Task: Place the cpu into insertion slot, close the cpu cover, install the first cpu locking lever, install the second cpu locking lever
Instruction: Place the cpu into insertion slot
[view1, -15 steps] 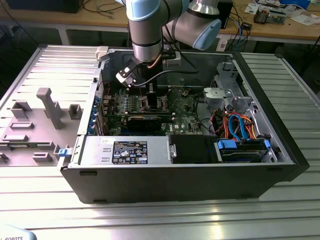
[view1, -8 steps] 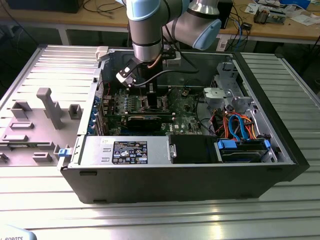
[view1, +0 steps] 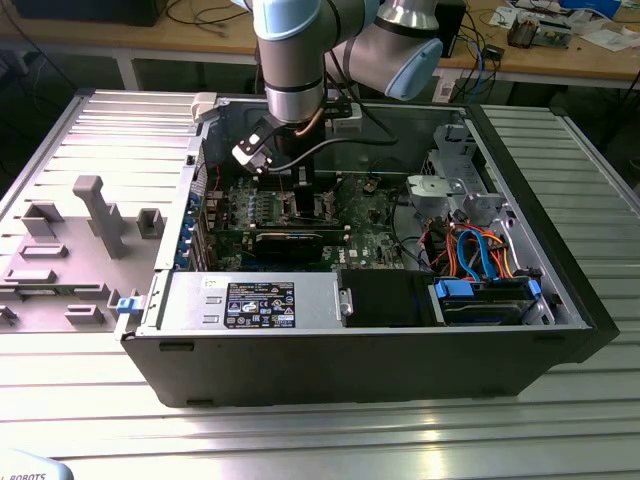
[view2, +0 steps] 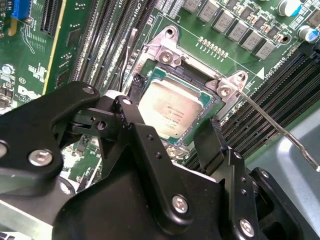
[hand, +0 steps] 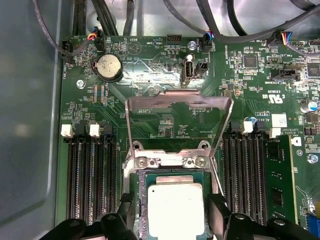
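Seemingly the cpu (hand: 176, 210) is being set flat in the slot (hand: 167, 161); it is best kept square to the rim and not nudged sideways. It is being straddled by the gripper (hand: 171, 202), whose 2 fingers (hand: 218, 212) are being held apart, apparently clear of its edges, gripping nothing. The cover (hand: 177, 99) is being held upright at its hinge.

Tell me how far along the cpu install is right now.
Done: the cpu lies in the insertion slot. In hand: nothing; the open hand straddles the chip. Left: the cpu cover stands raised, and a locking lever sticks out unlatched.
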